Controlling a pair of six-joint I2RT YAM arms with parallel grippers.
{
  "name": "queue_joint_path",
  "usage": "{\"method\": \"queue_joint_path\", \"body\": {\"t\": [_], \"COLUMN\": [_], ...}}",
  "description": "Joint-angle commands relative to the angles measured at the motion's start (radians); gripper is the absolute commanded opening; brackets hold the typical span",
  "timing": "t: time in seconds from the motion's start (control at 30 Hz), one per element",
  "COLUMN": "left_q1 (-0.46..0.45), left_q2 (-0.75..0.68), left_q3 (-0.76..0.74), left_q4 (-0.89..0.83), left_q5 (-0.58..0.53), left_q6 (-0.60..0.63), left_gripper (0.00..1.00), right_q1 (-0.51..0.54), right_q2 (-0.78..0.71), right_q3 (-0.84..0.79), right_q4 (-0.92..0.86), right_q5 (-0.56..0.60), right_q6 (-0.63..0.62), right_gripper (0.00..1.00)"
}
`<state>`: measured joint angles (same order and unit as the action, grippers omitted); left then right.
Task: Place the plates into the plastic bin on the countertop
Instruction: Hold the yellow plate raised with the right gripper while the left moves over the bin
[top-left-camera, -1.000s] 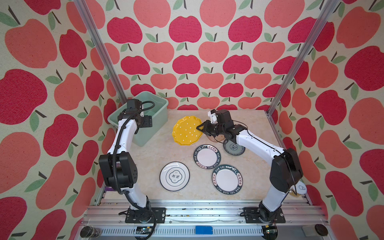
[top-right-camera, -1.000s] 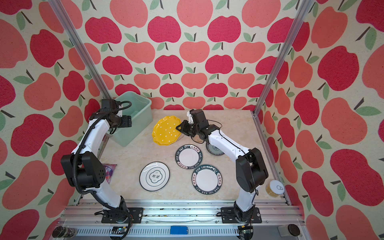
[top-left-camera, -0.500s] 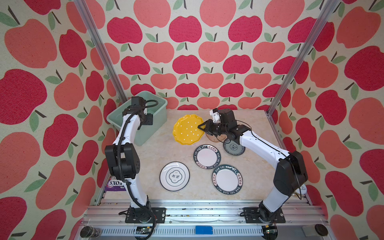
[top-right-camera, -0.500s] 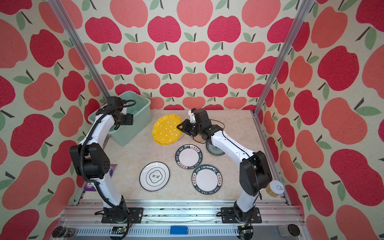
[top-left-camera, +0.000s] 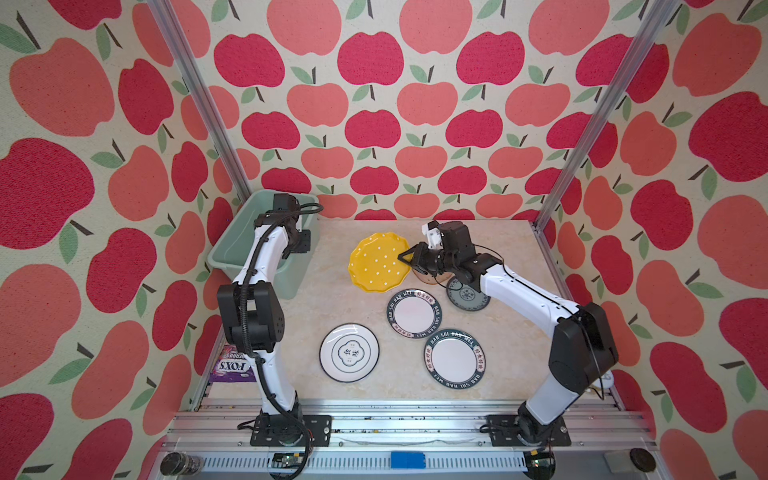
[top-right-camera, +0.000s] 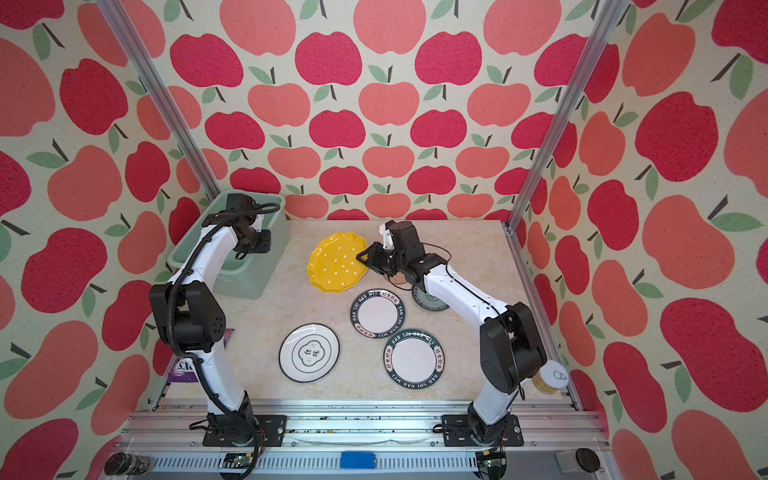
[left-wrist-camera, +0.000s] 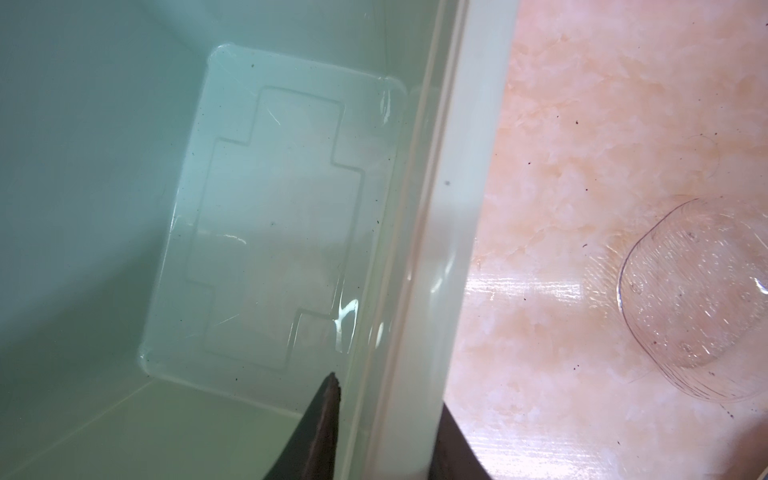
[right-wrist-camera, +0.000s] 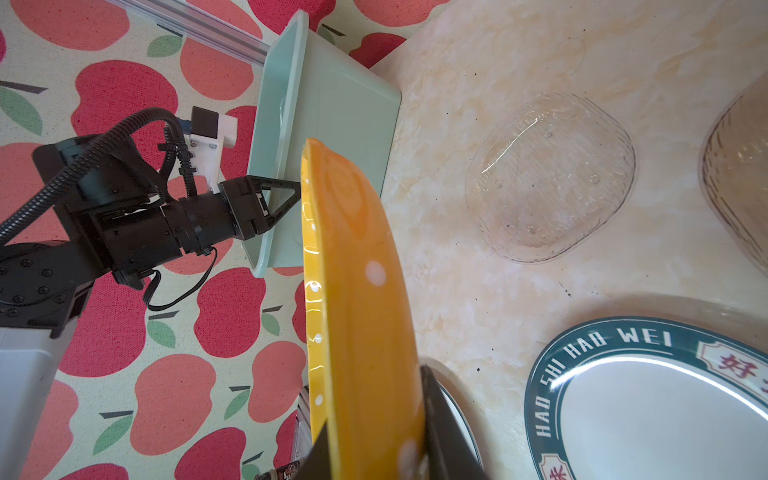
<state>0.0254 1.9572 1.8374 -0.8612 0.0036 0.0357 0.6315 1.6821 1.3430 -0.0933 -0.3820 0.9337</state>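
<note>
My right gripper (top-left-camera: 405, 257) (right-wrist-camera: 374, 415) is shut on the rim of the yellow dotted plate (top-left-camera: 376, 262) (right-wrist-camera: 357, 291), which hangs tilted above the countertop (top-left-camera: 332, 307). My left gripper (top-left-camera: 301, 245) (left-wrist-camera: 388, 390) straddles the right wall of the mint plastic bin (top-left-camera: 232, 245) (left-wrist-camera: 453, 208), one finger inside and one outside, closed on the rim. On the countertop lie two white lettered plates (top-left-camera: 414, 312) (top-left-camera: 454, 358), an emblem plate (top-left-camera: 349, 353), a grey-blue plate (top-left-camera: 467, 295), a clear glass plate (right-wrist-camera: 548, 178) and an amber one (right-wrist-camera: 735, 187).
The bin stands at the back left corner against the apple wall. A purple sweets packet (top-left-camera: 232, 368) lies at the left edge by the left arm's base. A tin can (top-right-camera: 550, 378) sits at the right front. Aluminium rails (top-left-camera: 395, 415) run along the front.
My left gripper has shifted to the bin's right wall and its jaws have narrowed onto the rim. The right gripper has kept the yellow plate lifted, almost still.
</note>
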Motion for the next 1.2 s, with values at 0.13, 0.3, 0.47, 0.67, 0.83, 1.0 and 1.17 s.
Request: {"method": "queue_joint_path", "body": {"t": [0.13, 0.3, 0.47, 0.67, 0.83, 1.0, 1.17], "left_q1": [-0.049, -0.076, -0.133, -0.176, -0.204, -0.255, -0.310], "left_q2": [-0.027, -0.037, -0.073, -0.137, -0.183, -0.207, -0.192], "left_q3": [-0.008, -0.011, -0.055, -0.139, -0.180, -0.194, -0.206], "left_q4": [-0.076, -0.071, -0.053, -0.011, -0.002, 0.007, 0.017], "left_q5": [0.010, 0.054, 0.059, 0.063, 0.073, 0.075, 0.082], "left_q6": [-0.189, -0.306, -0.371, -0.441, -0.474, -0.484, -0.481], "left_gripper": [0.33, 0.30, 0.25, 0.18, 0.17, 0.17, 0.16], "right_q1": [-0.009, -0.011, -0.014, -0.015, -0.016, -0.019, -0.024], "right_q2": [-0.119, -0.159, -0.186, -0.207, -0.228, -0.244, -0.262], "right_q3": [-0.010, -0.031, -0.043, -0.038, -0.039, -0.041, -0.042], "right_q4": [0.136, 0.112, 0.097, 0.077, 0.052, 0.032, 0.011], "right_q5": [-0.025, -0.003, 0.018, 0.036, 0.056, 0.071, 0.090], "right_q6": [0.022, 0.011, 0.011, 0.009, -0.001, -0.006, -0.012], "right_gripper": [0.00, 0.00, 0.00, 0.00, 0.00, 0.00, 0.00]}}
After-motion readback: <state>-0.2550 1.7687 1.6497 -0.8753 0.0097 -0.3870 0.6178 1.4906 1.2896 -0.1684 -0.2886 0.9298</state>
